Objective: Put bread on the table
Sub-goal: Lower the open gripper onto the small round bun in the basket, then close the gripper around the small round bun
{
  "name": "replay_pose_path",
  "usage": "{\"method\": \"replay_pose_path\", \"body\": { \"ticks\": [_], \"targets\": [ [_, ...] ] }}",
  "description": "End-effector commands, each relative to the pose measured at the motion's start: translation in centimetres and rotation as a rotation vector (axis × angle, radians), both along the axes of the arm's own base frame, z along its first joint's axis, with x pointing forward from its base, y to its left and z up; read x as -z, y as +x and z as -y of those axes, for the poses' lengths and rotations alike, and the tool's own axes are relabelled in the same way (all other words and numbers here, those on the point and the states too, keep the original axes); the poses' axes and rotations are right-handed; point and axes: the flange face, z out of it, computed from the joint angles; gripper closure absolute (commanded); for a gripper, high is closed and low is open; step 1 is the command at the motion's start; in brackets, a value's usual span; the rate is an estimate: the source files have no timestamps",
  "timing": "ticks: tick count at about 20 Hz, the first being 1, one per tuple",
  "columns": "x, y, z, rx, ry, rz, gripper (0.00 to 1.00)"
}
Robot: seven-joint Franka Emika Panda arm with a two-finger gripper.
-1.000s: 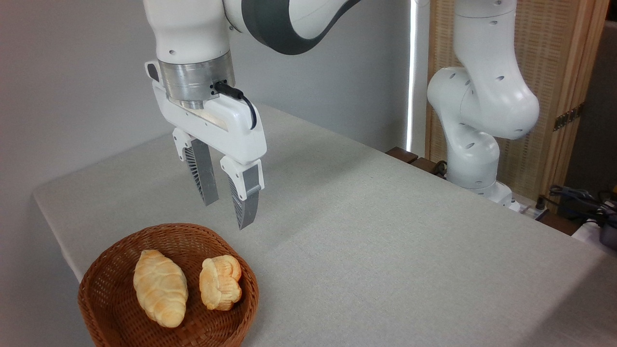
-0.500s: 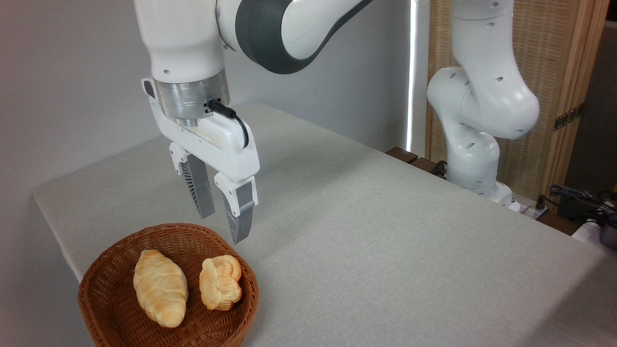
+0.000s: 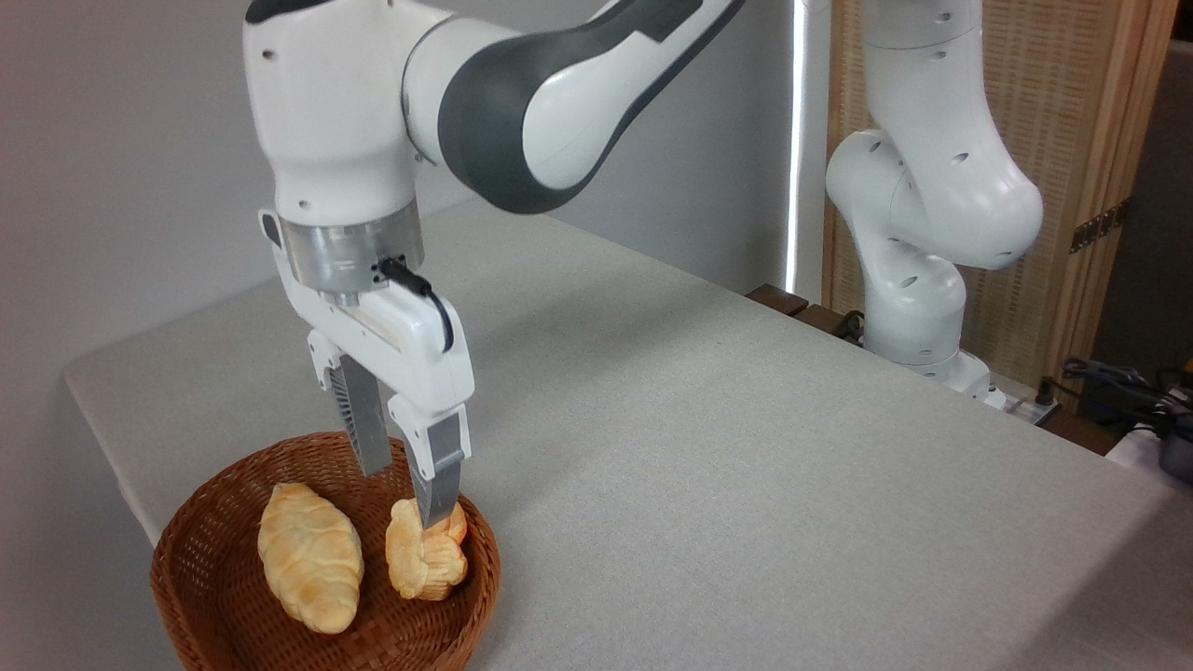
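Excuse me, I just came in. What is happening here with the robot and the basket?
A white robot arm is reaching down into a brown wicker basket on the table. Its hand is open, with one finger in front of the top of the small bread roll, not closed on it. A longer loaf lies beside the roll. Both breads are in the basket; nothing is lifted yet.

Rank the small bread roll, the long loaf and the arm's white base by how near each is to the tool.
From the tool:
1. Small roll, just under its fingertips, right side of the basket.
2. Long loaf, left side of the basket.
3. White base, far right, behind the table.
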Motion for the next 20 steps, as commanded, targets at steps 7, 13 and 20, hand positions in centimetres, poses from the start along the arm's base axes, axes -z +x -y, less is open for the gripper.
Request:
{"method": "replay_pose_path", "body": {
  "ticks": [7, 13, 20],
  "targets": [
    [2.3, 1.1, -1.2, 0.031, 0.015, 0.005, 0.00],
    [4.0, 1.5, -1.2, 0.050, 0.032, -0.017, 0.00],
    [4.9, 1.6, -0.4, 0.074, 0.039, -0.032, 0.40]
  ]
}}
